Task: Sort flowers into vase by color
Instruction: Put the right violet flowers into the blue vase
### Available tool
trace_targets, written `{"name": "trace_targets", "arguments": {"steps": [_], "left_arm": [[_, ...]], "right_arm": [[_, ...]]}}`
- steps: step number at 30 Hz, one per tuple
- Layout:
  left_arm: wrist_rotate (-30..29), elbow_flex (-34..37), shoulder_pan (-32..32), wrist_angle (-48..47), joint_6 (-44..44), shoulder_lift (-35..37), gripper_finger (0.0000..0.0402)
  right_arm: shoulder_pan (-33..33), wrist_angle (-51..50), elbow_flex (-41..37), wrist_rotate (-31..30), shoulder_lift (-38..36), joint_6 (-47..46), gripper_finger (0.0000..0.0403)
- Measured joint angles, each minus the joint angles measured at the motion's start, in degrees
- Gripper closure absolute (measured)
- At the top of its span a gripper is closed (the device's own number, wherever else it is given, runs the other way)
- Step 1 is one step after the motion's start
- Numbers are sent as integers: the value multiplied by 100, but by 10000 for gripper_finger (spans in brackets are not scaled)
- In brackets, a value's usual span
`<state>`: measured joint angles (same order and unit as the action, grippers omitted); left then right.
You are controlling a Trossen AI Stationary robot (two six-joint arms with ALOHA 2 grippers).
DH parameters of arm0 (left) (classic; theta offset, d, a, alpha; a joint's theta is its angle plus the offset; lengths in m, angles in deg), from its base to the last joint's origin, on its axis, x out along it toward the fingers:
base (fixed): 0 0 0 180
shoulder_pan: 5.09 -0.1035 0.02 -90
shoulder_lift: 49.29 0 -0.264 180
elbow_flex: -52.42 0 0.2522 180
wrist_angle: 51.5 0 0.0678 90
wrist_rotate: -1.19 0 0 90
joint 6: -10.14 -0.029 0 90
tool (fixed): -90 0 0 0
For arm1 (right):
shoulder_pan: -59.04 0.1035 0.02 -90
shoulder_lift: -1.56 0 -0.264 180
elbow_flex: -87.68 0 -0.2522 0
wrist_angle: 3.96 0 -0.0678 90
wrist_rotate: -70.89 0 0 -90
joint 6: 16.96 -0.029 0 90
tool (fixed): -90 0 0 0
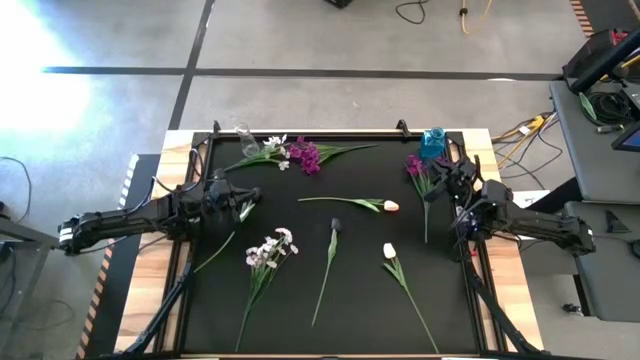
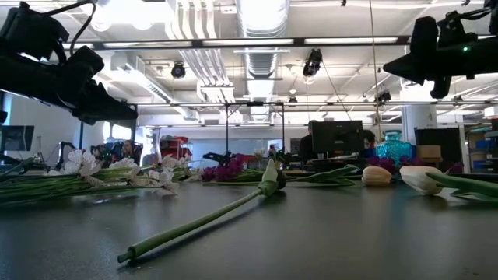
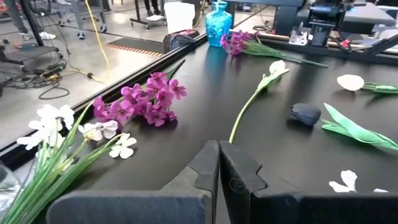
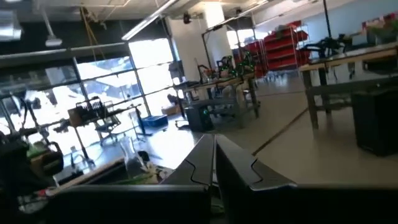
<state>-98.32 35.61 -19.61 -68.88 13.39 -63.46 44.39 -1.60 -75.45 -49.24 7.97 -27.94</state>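
Note:
Flowers lie flat on the black mat. A white spray and a magenta spray lie by a clear vase at the far edge. Another magenta spray lies beside a blue vase. A peach tulip, a dark tulip, a white tulip and a second white spray lie mid-mat. My left gripper hovers shut above the mat's left side. My right gripper is shut and raised near the blue vase. Neither holds anything.
A white flower with a green stem lies on the mat just near of my left gripper. The mat has a raised black frame around it, on a wooden table. Bare mat shows between the flowers at centre and along the near edge.

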Motion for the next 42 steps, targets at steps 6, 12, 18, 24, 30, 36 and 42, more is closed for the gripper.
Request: {"name": "trace_targets", "arguments": {"steps": [6,12,18,24,30,36,42], "left_arm": [[-3,0,0,6,2,1,402],[-3,0,0,61,22,4,402],[-3,0,0,271,179,-2,402],[-51,0,-4,560,786,-21,402],[-54,0,-4,768,802,-76,402],[-54,0,-4,769,823,-283,402],[-261,0,-9,769,1714,-645,402]], "right_arm": [[2,-422,50,86,271,-1529,394],[2,-2119,886,1156,1216,-2685,394],[2,-4316,2391,2338,2444,-2611,394],[28,-5231,3316,3633,3360,-2546,394],[361,-5461,3829,3875,4047,-2910,393],[809,-5528,3970,3916,4587,-4000,393],[1276,-5538,3970,3825,4749,-5489,393]]}}
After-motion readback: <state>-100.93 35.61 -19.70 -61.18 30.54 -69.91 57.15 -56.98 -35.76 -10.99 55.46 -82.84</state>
